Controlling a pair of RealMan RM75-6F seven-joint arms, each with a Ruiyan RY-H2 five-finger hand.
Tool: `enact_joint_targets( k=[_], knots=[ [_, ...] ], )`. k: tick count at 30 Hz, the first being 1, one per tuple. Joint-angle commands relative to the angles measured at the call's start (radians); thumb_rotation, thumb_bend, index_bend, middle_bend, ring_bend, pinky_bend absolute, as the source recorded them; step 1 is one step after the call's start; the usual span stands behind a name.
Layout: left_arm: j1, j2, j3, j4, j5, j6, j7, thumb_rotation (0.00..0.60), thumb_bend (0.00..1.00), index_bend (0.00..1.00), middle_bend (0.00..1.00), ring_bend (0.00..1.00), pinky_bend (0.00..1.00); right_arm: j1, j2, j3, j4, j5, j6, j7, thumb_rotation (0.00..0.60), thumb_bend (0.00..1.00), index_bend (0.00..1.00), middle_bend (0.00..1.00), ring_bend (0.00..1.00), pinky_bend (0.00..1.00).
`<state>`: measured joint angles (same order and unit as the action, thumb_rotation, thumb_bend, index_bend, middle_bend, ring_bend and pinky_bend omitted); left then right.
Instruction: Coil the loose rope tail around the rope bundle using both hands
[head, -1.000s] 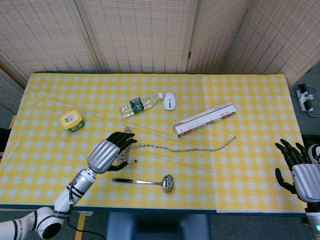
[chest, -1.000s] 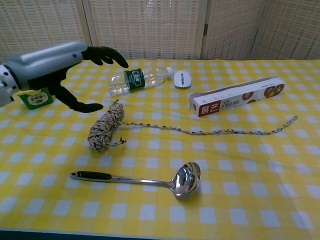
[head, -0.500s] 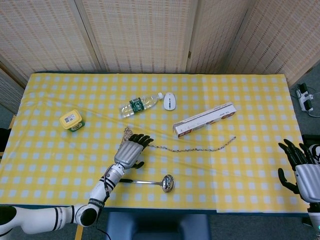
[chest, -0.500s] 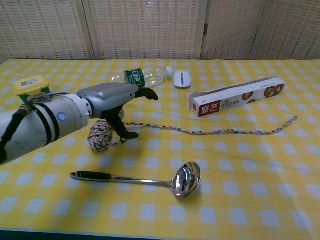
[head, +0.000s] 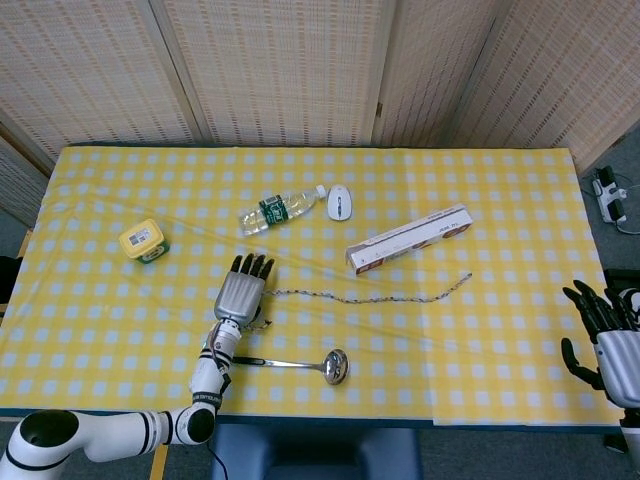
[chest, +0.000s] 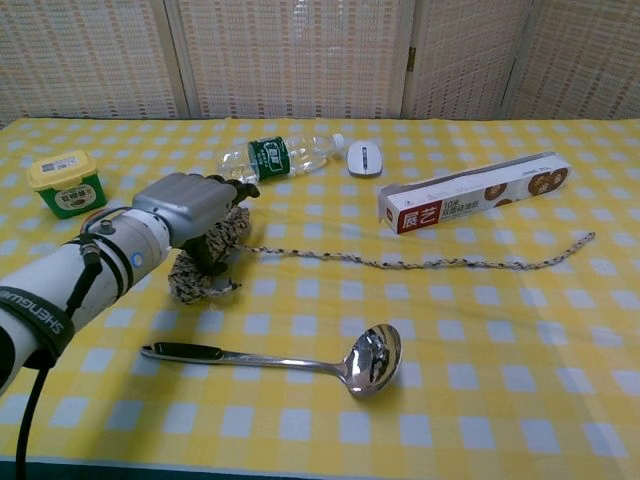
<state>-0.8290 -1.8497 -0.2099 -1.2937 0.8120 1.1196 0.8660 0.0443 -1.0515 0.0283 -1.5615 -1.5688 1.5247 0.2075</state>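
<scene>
Left robot hand (chest: 192, 208) grips bundle (chest: 205, 258), left of centre; tail (chest: 420, 262) trails right; right robot hand (head: 603, 330), lower right, fingers spread, holding nothing.

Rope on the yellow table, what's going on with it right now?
The robot's left hand lies over the rope bundle, fingers laid across its top; whether it grips the bundle cannot be told. The loose rope tail lies stretched out to the right across the checked cloth, not coiled at all. The right hand is open at the table's far right edge, well away from the rope. A ladle lies in front of the bundle.
</scene>
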Motion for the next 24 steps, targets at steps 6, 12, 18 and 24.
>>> enact_joint_targets(
  k=[6,12,18,24],
  knots=[
    [0.065,0.087,0.024,-0.023,-0.030,0.002,-0.046,0.600,0.32,0.11,0.10,0.10,0.16,0.007,-0.003,0.000,-0.005,-0.007,-0.008,-0.009,0.600,0.56,0.12,0.07,0.14,0.00],
    [0.102,0.133,-0.007,-0.043,-0.017,-0.081,-0.237,0.600,0.32,0.20,0.17,0.17,0.21,0.009,-0.004,0.000,-0.010,-0.008,-0.009,-0.016,0.600,0.56,0.12,0.07,0.14,0.00],
    [0.099,0.141,-0.010,-0.026,0.043,-0.140,-0.351,0.600,0.32,0.30,0.25,0.25,0.26,0.007,-0.005,-0.001,-0.009,-0.003,-0.011,-0.017,0.600,0.56,0.12,0.07,0.14,0.00],
    [0.083,0.128,-0.017,0.001,0.035,-0.158,-0.359,0.600,0.32,0.36,0.30,0.30,0.28,-0.001,-0.003,0.000,-0.004,0.004,-0.004,-0.010,0.600,0.56,0.12,0.07,0.14,0.00]
  ],
)
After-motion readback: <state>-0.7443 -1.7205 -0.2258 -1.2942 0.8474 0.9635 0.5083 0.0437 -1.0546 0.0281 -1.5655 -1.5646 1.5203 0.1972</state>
